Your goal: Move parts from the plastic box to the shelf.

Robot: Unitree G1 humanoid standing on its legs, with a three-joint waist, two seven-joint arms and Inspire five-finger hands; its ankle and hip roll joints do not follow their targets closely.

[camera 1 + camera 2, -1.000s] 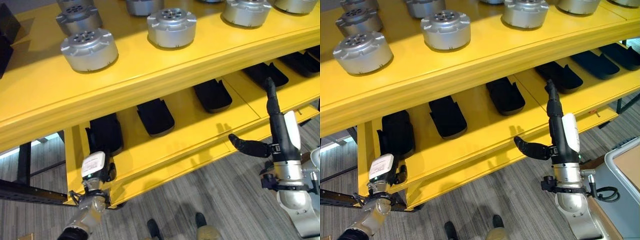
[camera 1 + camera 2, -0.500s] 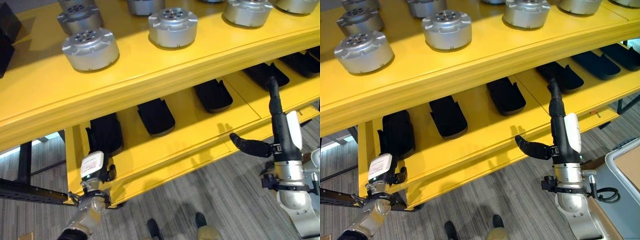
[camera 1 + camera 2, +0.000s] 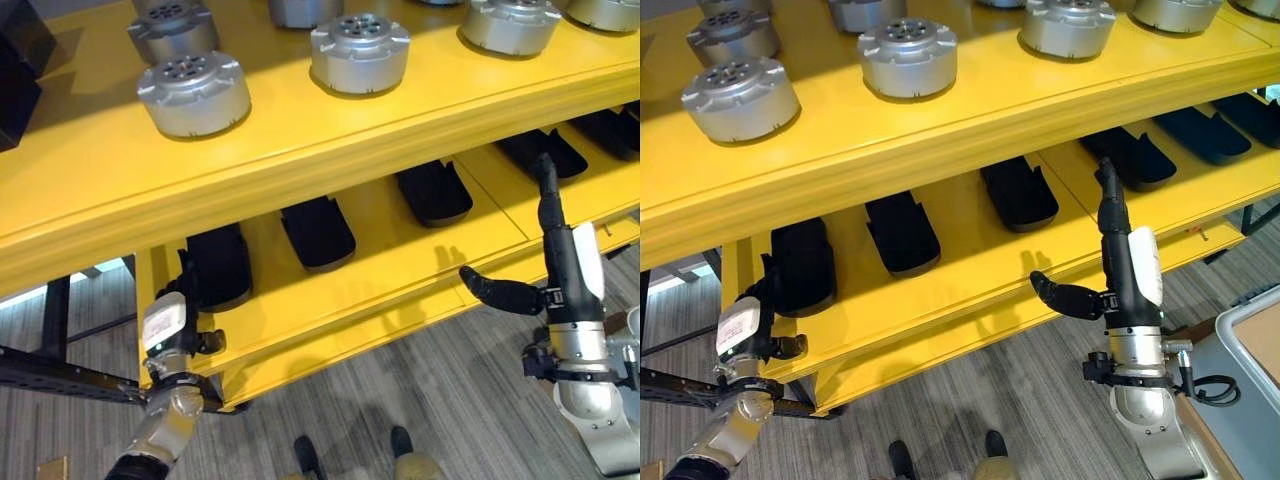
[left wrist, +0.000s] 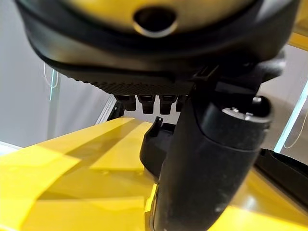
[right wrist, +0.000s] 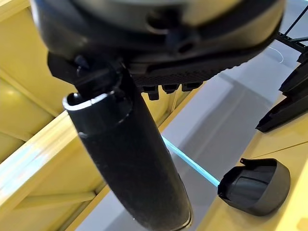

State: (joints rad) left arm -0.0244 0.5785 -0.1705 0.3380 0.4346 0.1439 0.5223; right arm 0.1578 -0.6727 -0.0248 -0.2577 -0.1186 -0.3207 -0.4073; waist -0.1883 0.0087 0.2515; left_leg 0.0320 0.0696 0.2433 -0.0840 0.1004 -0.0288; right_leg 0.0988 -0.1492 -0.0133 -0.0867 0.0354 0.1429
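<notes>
The yellow shelf (image 3: 330, 150) carries silver round parts (image 3: 194, 93) on top and black parts (image 3: 317, 231) below. They look rigid and smooth; the black ones likely light, best gripped across the sides. Right hand (image 3: 545, 260) is outstretched, empty. Left hand (image 3: 172, 325): fingers spread.

Workshop or factory storeroom, I'd say: yellow shelf (image 3: 300, 150), rows of metal parts (image 3: 195, 93), black trays (image 3: 318, 231).
</notes>
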